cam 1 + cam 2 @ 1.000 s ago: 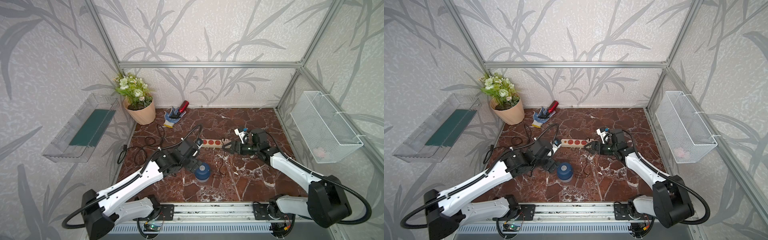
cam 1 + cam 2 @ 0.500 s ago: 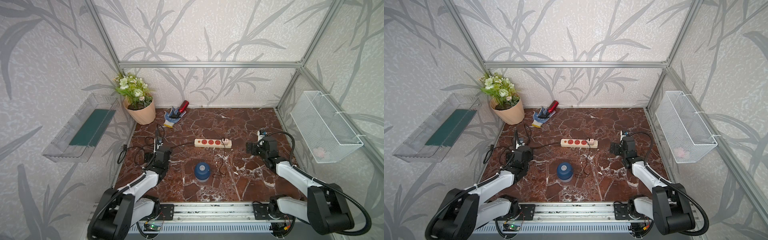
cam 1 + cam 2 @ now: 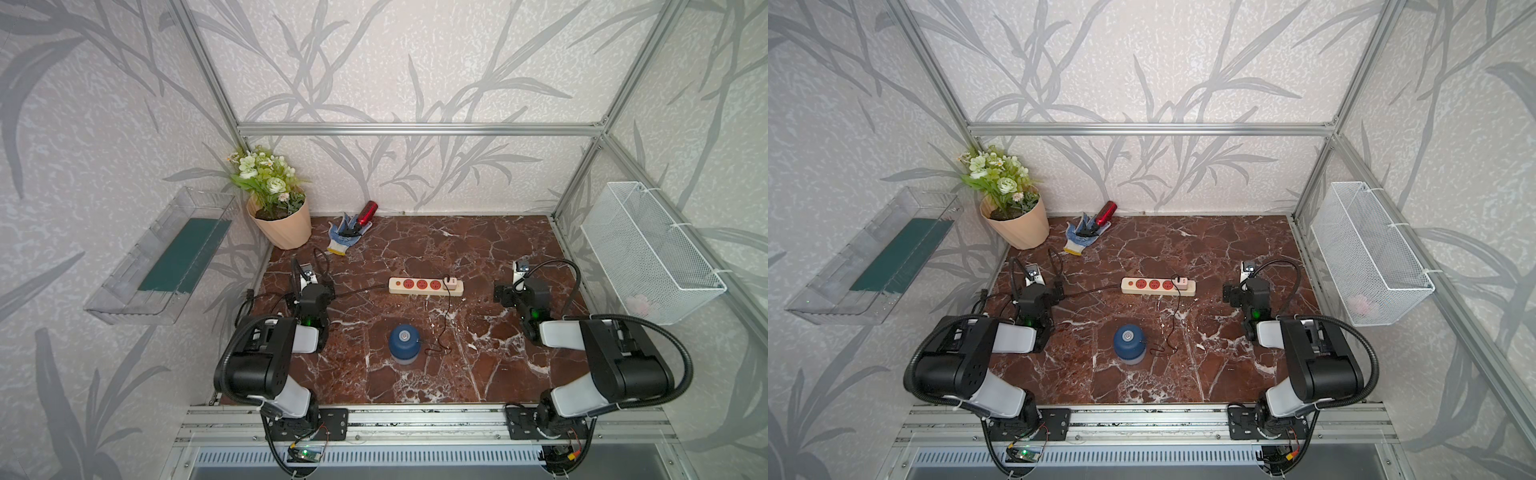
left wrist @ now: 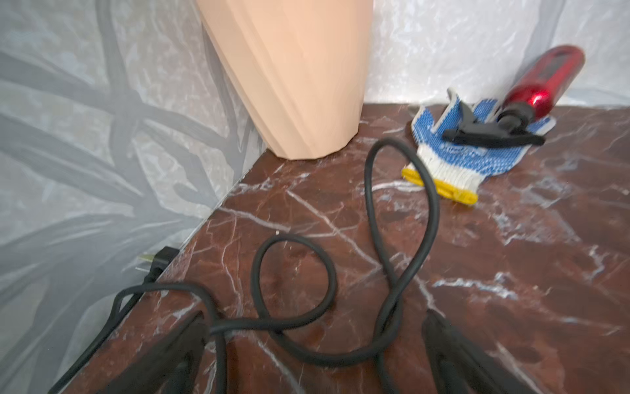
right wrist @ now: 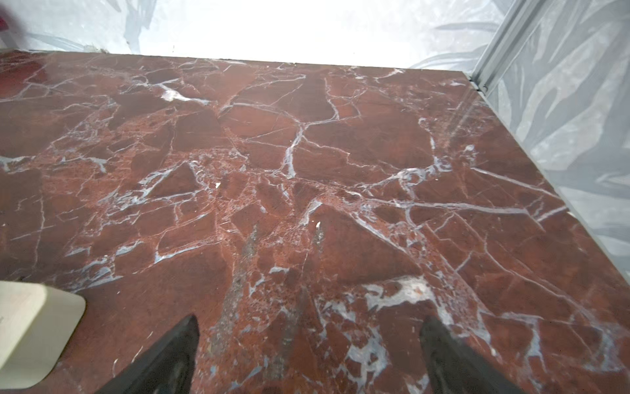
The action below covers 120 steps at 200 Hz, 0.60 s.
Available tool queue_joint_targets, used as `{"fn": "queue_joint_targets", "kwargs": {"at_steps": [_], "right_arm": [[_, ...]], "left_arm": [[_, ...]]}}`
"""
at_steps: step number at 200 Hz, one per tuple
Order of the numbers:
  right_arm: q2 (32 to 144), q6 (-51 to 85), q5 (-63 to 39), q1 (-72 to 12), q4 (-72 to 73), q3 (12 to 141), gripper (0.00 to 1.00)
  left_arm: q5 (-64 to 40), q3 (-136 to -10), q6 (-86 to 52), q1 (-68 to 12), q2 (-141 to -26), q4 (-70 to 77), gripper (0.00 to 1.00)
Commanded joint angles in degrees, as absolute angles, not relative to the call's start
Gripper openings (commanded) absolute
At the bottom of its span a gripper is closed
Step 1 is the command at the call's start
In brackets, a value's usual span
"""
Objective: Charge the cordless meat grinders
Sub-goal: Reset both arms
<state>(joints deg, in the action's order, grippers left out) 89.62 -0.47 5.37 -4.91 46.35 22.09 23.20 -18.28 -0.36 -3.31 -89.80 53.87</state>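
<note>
Meat grinder (image 3: 403, 344) before power strip (image 3: 425, 286)

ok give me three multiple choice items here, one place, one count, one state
1. Relative to the power strip, the meat grinder stands:
A) farther from the robot
B) nearer the robot
C) on top of it

2. How many red sockets does the power strip have?
A) two
B) three
C) five

3. The right pincer is:
A) open, holding nothing
B) shut on the meat grinder
C) shut on the power strip

Answers:
1 B, a top view shows it on the robot's side of the strip.
2 B, three sit in a row.
3 A, its jaws stand wide apart over the marble table.
</note>
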Motion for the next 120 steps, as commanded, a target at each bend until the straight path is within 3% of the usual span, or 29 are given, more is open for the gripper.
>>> {"fn": "queue_joint_targets", "kwargs": {"at_steps": [1, 18, 43, 120], "right_arm": [[89.4, -2.33, 3.69, -4.82, 53.31, 21.37, 0.99], [87.89, -2.42, 3.69, -4.83, 48.87, 22.54, 0.99], [88.59, -2.46, 3.6, -4.83, 50.81, 22.06, 0.99], [88.24, -2.64, 3.52, -4.92, 49.92, 22.26, 0.99]], "left_arm": [[19.98, -21.02, -1.6, -3.55, -87.59, 51.92, 0.99], [21.2, -18.77, 0.31, -4.03, -91.35, 63.08, 0.99], [23.53, -16.98, 1.02, -5.35, -91.68, 66.96, 0.99], [22.0, -19.01, -0.09, -4.39, -90.94, 61.42, 0.99]]}}
